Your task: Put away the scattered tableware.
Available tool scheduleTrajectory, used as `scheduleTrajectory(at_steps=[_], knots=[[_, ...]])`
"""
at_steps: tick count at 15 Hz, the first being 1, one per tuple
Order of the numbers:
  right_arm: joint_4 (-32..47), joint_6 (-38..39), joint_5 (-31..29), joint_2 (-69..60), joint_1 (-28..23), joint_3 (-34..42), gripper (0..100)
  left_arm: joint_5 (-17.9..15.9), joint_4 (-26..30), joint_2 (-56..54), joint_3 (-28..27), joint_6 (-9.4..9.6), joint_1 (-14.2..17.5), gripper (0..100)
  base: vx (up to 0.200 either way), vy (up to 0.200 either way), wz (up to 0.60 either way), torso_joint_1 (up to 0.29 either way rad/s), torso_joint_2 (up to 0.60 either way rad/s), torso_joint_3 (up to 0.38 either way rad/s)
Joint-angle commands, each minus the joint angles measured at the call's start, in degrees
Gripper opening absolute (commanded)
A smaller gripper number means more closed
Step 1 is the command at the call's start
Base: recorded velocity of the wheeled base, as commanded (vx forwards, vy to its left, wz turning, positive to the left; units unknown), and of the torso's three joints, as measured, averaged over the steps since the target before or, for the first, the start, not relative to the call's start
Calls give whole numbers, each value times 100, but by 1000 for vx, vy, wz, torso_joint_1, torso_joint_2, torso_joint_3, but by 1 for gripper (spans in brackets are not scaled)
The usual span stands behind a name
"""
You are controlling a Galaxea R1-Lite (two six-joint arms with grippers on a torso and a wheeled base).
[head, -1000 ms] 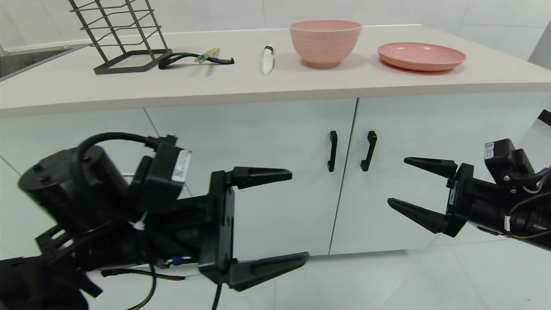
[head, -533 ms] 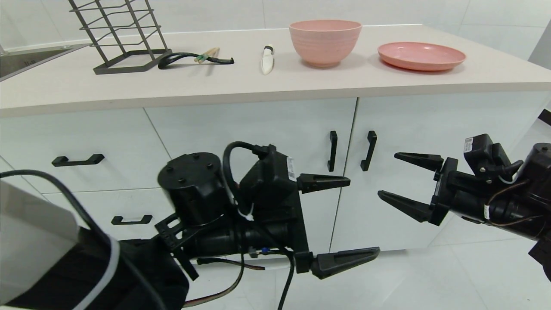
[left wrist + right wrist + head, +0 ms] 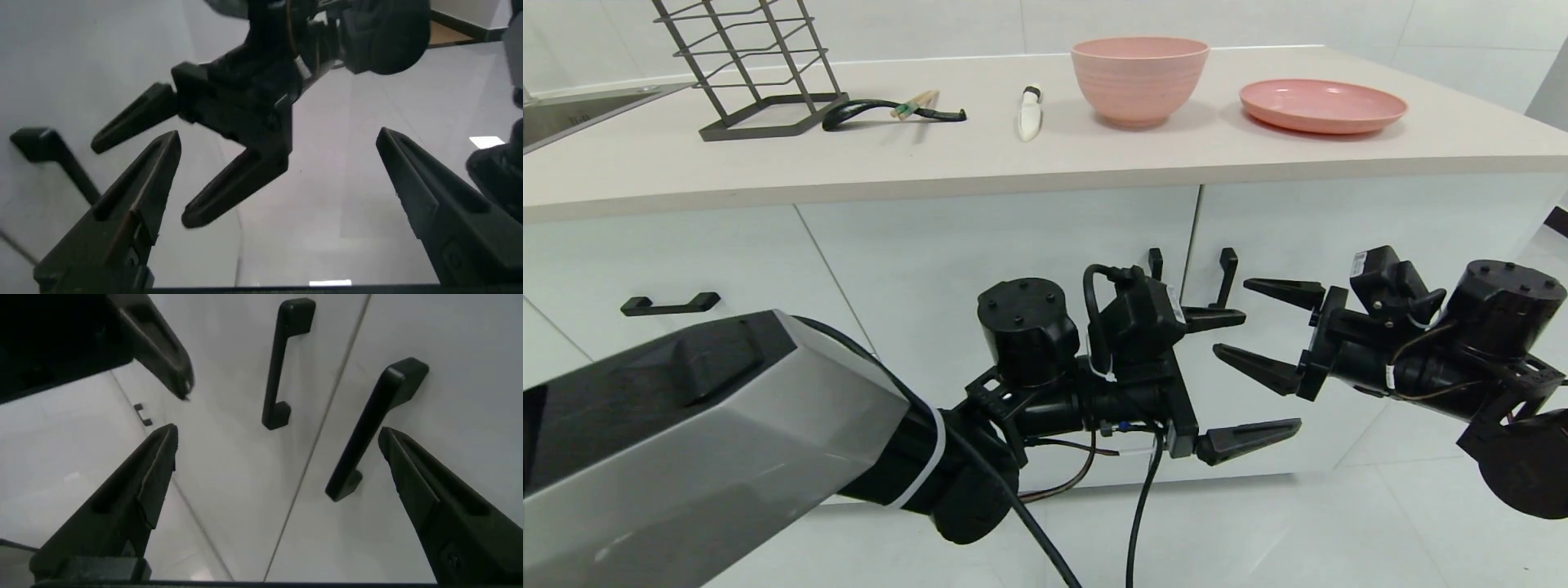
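Head view is showing me both arms sitting low in front of the white cabinet doors, well below the tabletop (image 3: 947, 167); the left tool (image 3: 1272, 369) is gaping wide with nothing in it, and the right tool (image 3: 1231, 317) is likewise spread and empty, its tips pointing at the two black door handles (image 3: 1227, 282). The tableware is all lying up on the tabletop: the pink bowl (image 3: 1139, 77) is standing upright near the back, the pink plate (image 3: 1323, 104) is lying flat to its right, and a small white utensil (image 3: 1030, 114) is lying to its left; the chopsticks (image 3: 917, 104) are resting against a black utensil (image 3: 866, 110) beside the wire rack (image 3: 760, 77). I am judging the bowl and plate to be light, rigid and smooth, so likely slippery; I am planning to pinch the bowl across its rim wall; the plate's shallow lip is offering little purchase, so I am expecting it to need a low, angled bite at the edge.
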Motion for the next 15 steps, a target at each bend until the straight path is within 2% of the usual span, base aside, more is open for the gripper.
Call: scheduleTrajectory(at_steps=[1,4,6,9,15], knots=[[1,-1,1,186,-4,-197,100,-1,75,97,-92,-1,123,100,0,0,0,0,0,0],[-8,7,115,344,-74,-311,100,-1,198,-88,-171,-1,422,100,0,0,0,0,0,0],[-17,-1,141,361,-189,-311,100,-1,189,-158,-171,8,422,100,0,0,0,0,0,0],[-96,-10,265,361,-224,-303,100,-1,189,-193,-153,245,404,100,0,0,0,0,0,0],[-96,-89,300,563,-197,-443,100,8,180,-316,-153,245,404,100,0,0,0,0,0,0]])
